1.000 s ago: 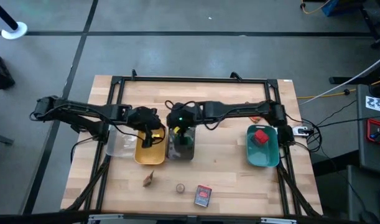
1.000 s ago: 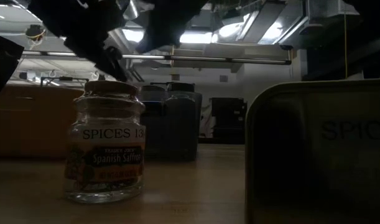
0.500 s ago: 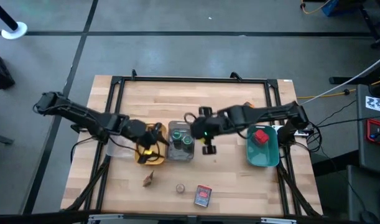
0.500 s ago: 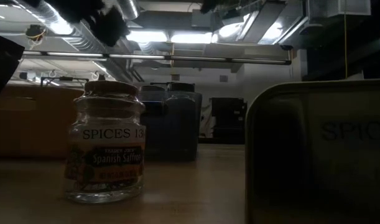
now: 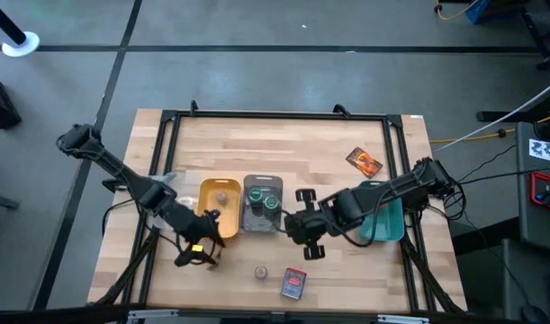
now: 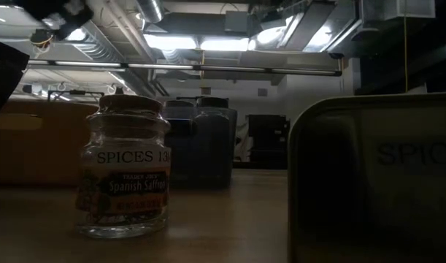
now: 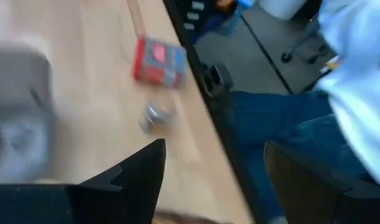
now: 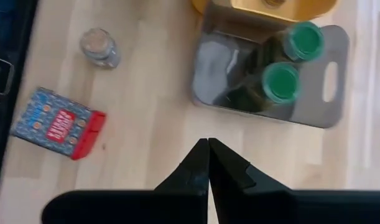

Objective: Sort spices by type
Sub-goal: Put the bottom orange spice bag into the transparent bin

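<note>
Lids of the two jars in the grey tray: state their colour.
Green lids, clearest in the right wrist view.

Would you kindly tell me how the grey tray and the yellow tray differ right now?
The grey tray holds two green-lidded jars standing side by side; the yellow tray holds one tan-grey jar. The grey tray is rectangular, the yellow one rounder. Both sit adjacent at the table's middle.

Jar (image 6: 123, 175) label: "SPICES 13", "Spanish Saffron".
</note>
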`<action>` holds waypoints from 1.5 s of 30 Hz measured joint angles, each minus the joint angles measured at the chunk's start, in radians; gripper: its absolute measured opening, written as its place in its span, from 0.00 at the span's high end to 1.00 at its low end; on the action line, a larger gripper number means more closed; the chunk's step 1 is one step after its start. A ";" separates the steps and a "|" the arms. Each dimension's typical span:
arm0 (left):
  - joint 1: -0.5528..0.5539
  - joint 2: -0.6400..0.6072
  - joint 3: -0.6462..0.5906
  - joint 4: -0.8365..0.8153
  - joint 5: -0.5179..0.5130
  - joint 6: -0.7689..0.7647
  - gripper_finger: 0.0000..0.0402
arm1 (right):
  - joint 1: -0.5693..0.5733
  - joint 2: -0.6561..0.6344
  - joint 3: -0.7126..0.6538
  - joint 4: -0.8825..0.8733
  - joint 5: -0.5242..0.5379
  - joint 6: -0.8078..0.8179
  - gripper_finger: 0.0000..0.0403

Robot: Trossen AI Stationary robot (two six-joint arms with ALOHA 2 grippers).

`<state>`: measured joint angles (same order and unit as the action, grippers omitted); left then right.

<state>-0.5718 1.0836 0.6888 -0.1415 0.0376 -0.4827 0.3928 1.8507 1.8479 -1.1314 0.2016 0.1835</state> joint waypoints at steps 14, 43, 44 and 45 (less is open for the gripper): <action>-0.047 0.000 -0.001 -0.277 0.075 -0.761 0.37 | 0.013 0.001 -0.059 0.142 0.035 -0.006 0.98; 0.031 0.132 -0.001 -0.151 0.165 -1.004 0.37 | 0.013 0.001 -0.059 0.143 0.039 -0.007 0.98; 0.032 0.132 -0.001 -0.152 0.165 -1.006 0.37 | 0.013 0.001 -0.059 0.143 0.038 -0.008 0.98; 0.031 0.132 -0.001 -0.155 0.165 -1.004 0.37 | 0.013 0.001 -0.059 0.143 0.038 -0.008 0.98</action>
<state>-0.5404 1.2160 0.6880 -0.2962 0.2028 -1.4872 0.4053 1.8515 1.7893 -0.9886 0.2398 0.1757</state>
